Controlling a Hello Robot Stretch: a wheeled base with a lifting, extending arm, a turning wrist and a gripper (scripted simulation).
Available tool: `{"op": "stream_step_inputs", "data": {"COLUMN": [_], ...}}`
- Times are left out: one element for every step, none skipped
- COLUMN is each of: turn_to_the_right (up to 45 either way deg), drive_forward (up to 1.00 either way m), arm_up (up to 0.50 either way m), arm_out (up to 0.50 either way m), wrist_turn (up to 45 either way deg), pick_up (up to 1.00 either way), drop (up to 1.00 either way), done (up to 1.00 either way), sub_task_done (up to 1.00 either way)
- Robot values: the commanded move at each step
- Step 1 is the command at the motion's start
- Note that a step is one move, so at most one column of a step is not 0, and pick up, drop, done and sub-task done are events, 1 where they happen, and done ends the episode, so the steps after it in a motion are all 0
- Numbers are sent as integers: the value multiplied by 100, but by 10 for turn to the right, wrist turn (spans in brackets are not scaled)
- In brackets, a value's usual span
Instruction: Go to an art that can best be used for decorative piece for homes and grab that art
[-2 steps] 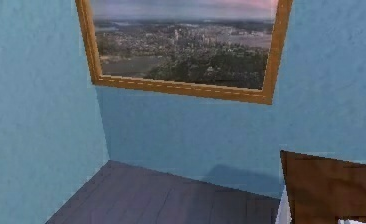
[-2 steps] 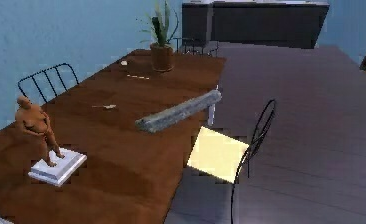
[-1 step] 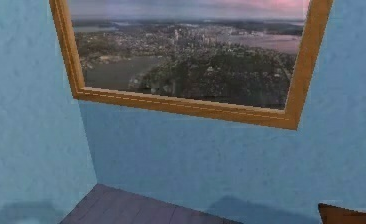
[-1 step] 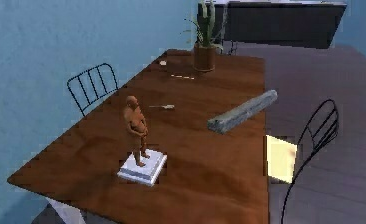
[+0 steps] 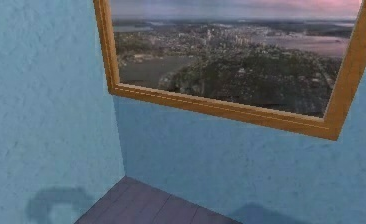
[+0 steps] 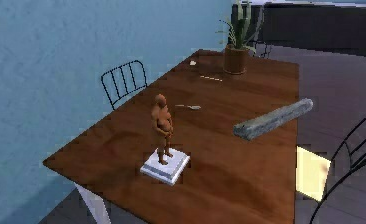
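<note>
A small brown statue (image 6: 163, 127) of a standing figure rises from a pale square base (image 6: 164, 167). It stands upright on a dark wooden table (image 6: 111, 145) near that table's front end, at the lower middle of the arm side view.
A wood-framed window (image 5: 231, 105) with a town view hangs on blue walls meeting in a corner (image 5: 119, 140). On the table lie a grey long roll (image 6: 273, 118), a spoon (image 6: 189, 106), a small stick (image 6: 209, 77) and a potted plant (image 6: 237, 40). Black wire chairs (image 6: 123, 82) flank it.
</note>
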Motion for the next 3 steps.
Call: {"op": "stream_step_inputs", "data": {"turn_to_the_right": [0, 0, 0], "drive_forward": [0, 0, 0], "arm_up": [50, 36, 0], "arm_out": [0, 0, 18], "wrist_turn": [0, 0, 0], "pick_up": [0, 0, 0], "drop": [0, 0, 0], "done": [0, 0, 0], "sub_task_done": [0, 0, 0]}}
